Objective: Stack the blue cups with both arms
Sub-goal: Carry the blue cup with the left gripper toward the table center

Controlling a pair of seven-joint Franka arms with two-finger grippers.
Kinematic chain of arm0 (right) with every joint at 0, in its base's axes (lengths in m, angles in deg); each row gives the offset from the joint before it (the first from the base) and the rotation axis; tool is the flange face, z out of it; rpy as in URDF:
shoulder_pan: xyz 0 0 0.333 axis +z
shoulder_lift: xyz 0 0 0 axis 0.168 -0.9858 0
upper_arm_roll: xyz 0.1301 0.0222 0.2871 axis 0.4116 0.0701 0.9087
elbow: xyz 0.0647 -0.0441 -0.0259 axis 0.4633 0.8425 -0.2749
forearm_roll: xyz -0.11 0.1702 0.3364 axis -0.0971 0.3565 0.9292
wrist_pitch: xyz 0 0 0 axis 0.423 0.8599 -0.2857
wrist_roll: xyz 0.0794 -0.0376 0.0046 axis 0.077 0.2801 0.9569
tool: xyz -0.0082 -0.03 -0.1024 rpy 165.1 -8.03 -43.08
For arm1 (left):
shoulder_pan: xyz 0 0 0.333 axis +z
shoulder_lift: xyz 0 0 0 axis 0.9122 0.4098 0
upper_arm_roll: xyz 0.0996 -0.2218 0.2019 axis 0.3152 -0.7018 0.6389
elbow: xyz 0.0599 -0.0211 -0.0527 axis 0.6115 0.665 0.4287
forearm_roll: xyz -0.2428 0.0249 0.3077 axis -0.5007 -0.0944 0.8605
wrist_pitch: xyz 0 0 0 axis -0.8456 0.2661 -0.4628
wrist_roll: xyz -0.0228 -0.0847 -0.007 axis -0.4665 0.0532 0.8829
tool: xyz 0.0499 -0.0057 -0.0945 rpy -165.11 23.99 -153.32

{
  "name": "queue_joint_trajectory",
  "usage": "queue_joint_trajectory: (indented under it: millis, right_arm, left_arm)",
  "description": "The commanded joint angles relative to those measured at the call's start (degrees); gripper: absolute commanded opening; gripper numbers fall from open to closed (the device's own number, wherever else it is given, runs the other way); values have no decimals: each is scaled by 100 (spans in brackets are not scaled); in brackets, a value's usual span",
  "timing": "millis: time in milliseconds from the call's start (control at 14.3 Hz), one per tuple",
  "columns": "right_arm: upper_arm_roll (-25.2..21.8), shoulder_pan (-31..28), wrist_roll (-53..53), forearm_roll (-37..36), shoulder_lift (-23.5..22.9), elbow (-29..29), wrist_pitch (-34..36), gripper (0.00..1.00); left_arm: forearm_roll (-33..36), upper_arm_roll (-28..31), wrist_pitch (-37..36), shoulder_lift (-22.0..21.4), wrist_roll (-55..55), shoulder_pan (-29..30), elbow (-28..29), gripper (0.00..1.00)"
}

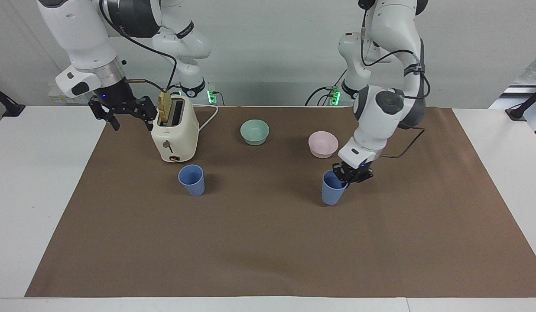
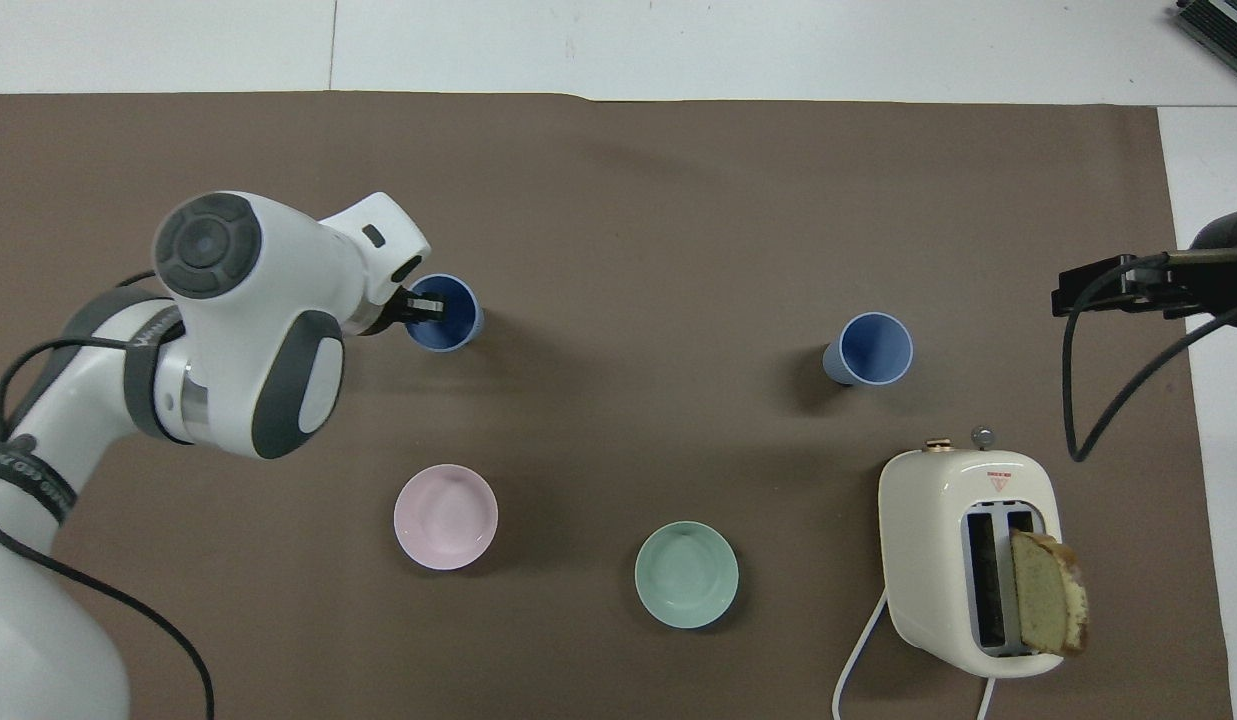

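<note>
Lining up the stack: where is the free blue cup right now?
The free blue cup stands on the brown mat just farther from the robots than the toaster, toward the right arm's end.

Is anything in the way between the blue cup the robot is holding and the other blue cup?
No. The left gripper holds one blue cup by its rim, and only bare brown mat lies between it and the other blue cup. The pink bowl, green bowl and toaster sit nearer the robots.
</note>
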Motion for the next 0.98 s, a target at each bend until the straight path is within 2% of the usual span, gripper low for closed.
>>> queue_joint_trajectory:
  millis: [0,210,419,489,559,698,838,908]
  right_arm:
    - [31,-28,-46,-55,74,134,-111,100]
    - [31,-28,-55,-55,83,143,-111,100]
    - [31,-28,-55,-55,83,151,-111,100]
    - [31,-37,-55,-55,83,151,-111,100]
    - [31,-28,-55,-55,83,151,-111,100]
    - [31,-28,-55,-55,92,151,-111,100]
    - [31,-28,-46,-55,74,177,-120,100]
    - [31,-28,-46,-55,74,239,-120,100]
  left_arm:
    - [-50,118,259,-130,383,-479,285,0]
    - [-50,118,267,-96,770,-927,285,0]
    - [-50,110,198,-122,894,-955,320,0]
    - [-50,110,197,-130,920,-955,347,15]
    - [-50,110,197,-131,947,-938,347,35]
    - [-50,118,197,-104,929,-894,295,61]
    - [-50,118,197,-69,842,-859,180,97]
    - [-42,136,162,-113,815,-850,180,100]
